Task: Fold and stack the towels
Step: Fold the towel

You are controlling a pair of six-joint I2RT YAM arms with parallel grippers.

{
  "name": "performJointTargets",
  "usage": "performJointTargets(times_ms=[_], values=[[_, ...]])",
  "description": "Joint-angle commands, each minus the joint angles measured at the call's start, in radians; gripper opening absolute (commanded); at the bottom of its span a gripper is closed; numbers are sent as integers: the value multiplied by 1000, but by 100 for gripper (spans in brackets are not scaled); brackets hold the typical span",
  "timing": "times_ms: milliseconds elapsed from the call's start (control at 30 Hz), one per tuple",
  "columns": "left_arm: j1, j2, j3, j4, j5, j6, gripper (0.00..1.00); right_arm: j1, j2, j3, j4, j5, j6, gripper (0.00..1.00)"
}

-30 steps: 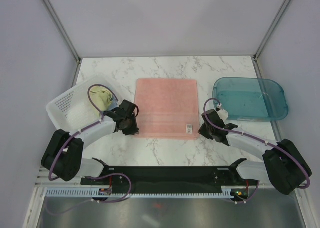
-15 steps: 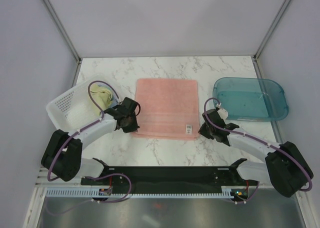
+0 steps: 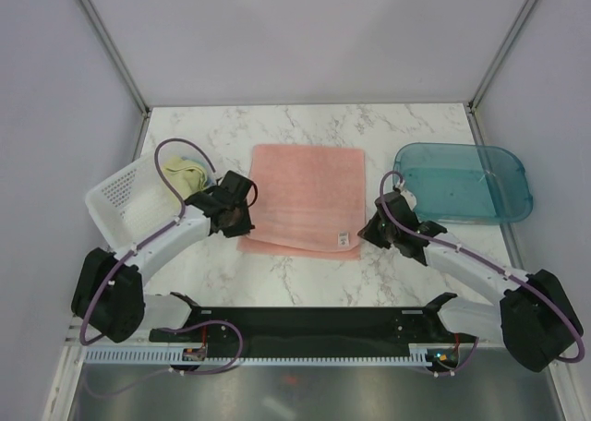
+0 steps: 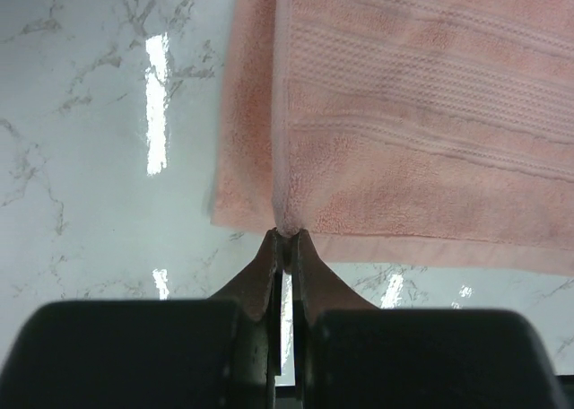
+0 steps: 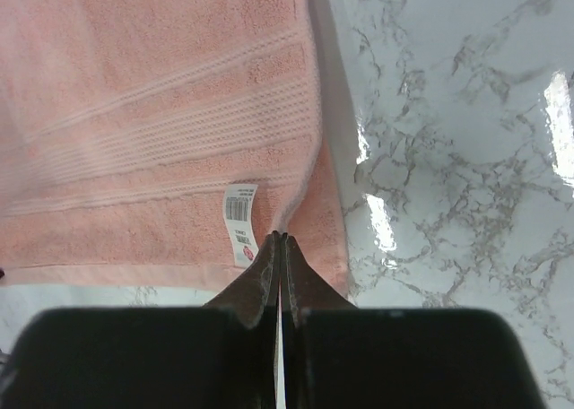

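White marbled table [image 3: 305, 126], salmon-pink towel [image 3: 309, 195] spread at its middle, near corners raised off it, white perforated basket [image 3: 103, 202] at left edge, teal translucent tray [image 3: 462, 181] at right.

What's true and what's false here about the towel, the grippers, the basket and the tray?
1. The left gripper and right gripper are shut on the pink towel's near corners. True.
2. The tray holds a towel. False: no towel shows in it.
3. The tag is by the right gripper. True.
4. The basket sits right of the pink towel. False: it is on the left.
5. A yellowish cloth lies in the basket. True.
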Motion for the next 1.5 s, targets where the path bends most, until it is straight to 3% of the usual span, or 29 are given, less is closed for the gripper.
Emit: performJointTargets(times_ms=[0, 167, 333, 467, 633, 800, 933, 1167, 1467], values=[[-3, -29, -53, -42, -54, 14, 2, 6, -23, -43, 8, -35, 19, 0], [-3, 54, -103, -1, -65, 10, 2, 5, 3, -182, 196, -113, 65, 0], [-3, 25, -55, -4, -57, 22, 2, 5, -53, -162, 177, -120, 48, 0], [-1, 5, 102, -82, -97, 57, 2, 5, -115, -84, 97, -68, 19, 0], [-1, 15, 282, -255, -178, 97, 2, 6, -138, 45, 45, -114, -1, 0], [-1, -1, 116, -254, -166, 59, 2, 5, -182, -83, 106, -189, 59, 0], [-1, 28, -7, -199, -159, 48, 2, 9, -166, -241, 259, -225, 104, 0], [-3, 129, -26, -171, -125, 53, 2, 12, -38, -294, 379, -240, 84, 0], [-35, 202, -24, -174, -114, 56, 2, 12, -89, -314, 341, -233, 81, 0]])
